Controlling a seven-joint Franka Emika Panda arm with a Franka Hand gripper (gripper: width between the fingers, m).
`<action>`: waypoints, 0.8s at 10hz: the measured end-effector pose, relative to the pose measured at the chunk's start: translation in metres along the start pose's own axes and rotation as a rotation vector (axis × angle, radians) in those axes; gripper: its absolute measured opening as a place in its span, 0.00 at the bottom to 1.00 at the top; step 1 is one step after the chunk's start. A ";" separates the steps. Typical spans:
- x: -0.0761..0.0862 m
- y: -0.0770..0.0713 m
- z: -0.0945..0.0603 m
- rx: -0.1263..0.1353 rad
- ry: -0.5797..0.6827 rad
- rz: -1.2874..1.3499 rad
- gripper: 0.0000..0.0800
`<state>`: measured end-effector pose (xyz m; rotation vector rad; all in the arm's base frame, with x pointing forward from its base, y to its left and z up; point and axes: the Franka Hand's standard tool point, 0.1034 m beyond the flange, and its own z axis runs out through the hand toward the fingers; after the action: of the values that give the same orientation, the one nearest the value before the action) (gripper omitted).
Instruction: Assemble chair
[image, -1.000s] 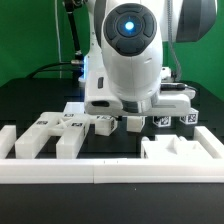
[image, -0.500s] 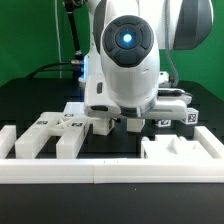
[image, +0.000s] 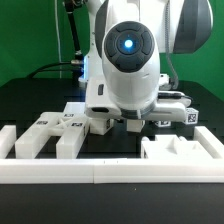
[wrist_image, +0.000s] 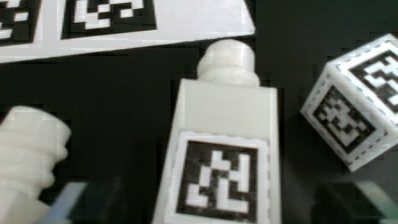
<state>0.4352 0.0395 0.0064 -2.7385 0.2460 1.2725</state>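
The chair parts are white blocks with black-and-white tags. In the wrist view a long bar (wrist_image: 222, 135) with a round peg at its end lies between my fingers. My gripper (wrist_image: 217, 205) is open, its dark fingers (wrist_image: 80, 198) standing off either side of the bar with gaps. A tagged cube (wrist_image: 365, 105) lies beside the bar, and another pegged part (wrist_image: 36, 150) on the other side. In the exterior view my gripper (image: 122, 124) is low over the table among the parts, and the arm hides the bar.
The marker board (wrist_image: 107, 25) lies just beyond the bar's peg. White border rails (image: 100, 170) run along the front, with a notched white block (image: 180, 150) at the exterior view's right. More tagged parts (image: 55, 128) sit at the left and small cubes (image: 175, 120) at the right.
The arm has come down, bringing the gripper closer to the table. The tagged part just left of the gripper has shifted a little left.
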 end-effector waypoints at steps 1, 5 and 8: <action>0.000 0.000 0.000 0.000 0.000 0.000 0.48; 0.001 0.002 -0.006 0.002 0.010 -0.010 0.36; 0.001 -0.001 -0.033 0.009 0.030 -0.071 0.36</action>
<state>0.4610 0.0352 0.0267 -2.7349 0.1554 1.2099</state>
